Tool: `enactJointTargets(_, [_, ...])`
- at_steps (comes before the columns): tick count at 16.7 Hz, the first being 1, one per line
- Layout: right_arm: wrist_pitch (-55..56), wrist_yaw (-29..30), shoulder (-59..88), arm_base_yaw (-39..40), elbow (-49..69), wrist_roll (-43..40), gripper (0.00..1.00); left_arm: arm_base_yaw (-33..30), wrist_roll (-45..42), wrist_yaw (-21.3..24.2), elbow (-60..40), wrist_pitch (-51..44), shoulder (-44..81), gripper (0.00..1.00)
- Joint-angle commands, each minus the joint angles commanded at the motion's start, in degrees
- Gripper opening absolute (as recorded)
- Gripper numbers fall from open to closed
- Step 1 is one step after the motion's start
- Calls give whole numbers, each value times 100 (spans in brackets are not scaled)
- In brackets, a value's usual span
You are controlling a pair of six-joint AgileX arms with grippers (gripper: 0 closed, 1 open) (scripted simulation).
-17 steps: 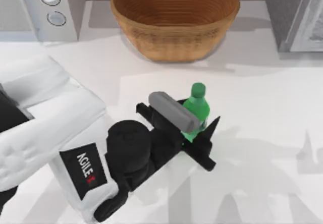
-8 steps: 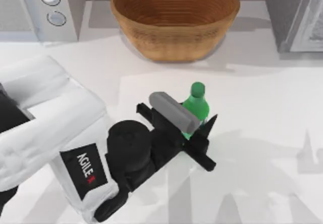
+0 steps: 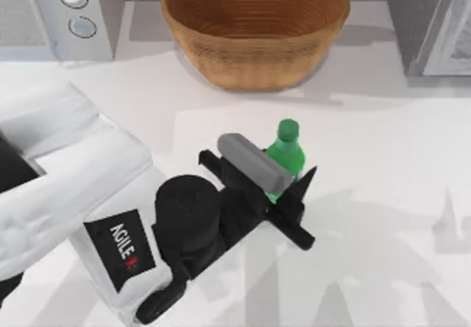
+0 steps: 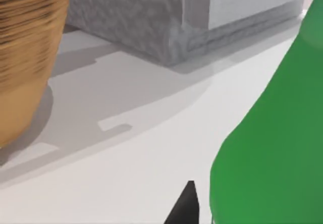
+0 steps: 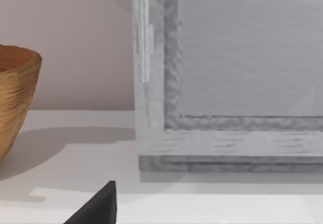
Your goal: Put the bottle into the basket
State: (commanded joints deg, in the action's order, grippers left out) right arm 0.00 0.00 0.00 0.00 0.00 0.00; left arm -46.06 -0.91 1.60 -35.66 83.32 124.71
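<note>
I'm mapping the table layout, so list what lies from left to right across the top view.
Microwave with two dials → left arm's white casing → left gripper closed around the bottle → grey cabinet. The basket sits farther back, spanning the middle, so I leave it unranked.

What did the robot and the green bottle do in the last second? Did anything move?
Very little changed. The bottle stayed in practically the same spot, together with the left tool, whose fingers sit on either side of it. Whether it has left the table cannot be told. The basket, the microwave and the grey cabinet stayed put.
</note>
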Motion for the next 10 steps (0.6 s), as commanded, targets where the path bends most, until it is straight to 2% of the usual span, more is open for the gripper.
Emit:
enactJointTargets(4, [0,0,0,0,0,0,100,11,-7,4,388,-498,-871,0])
enactJointTargets(10, [0,0,0,0,0,0,100,66,-8,-15,1521,-1921,-3513,0])
